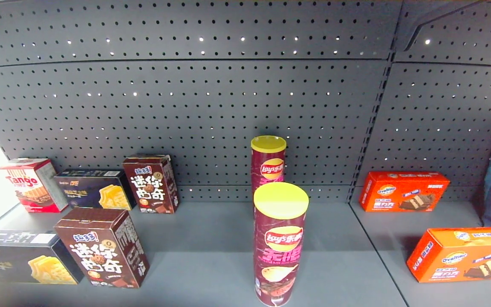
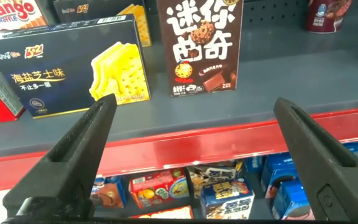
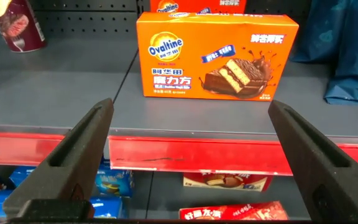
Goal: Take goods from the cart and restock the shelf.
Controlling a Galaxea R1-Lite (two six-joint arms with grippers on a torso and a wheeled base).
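At the shelf front, I am holding left pincer and right pincer wide open, empty, so backing out level toward the cart seems wisest.

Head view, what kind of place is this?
Probably a shop aisle, or a mock-up of one. A grey shelf with a pegboard back holds packaged snacks facing forward: chip cans, cookie boxes, orange boxes. A red strip edges it, with more goods below.
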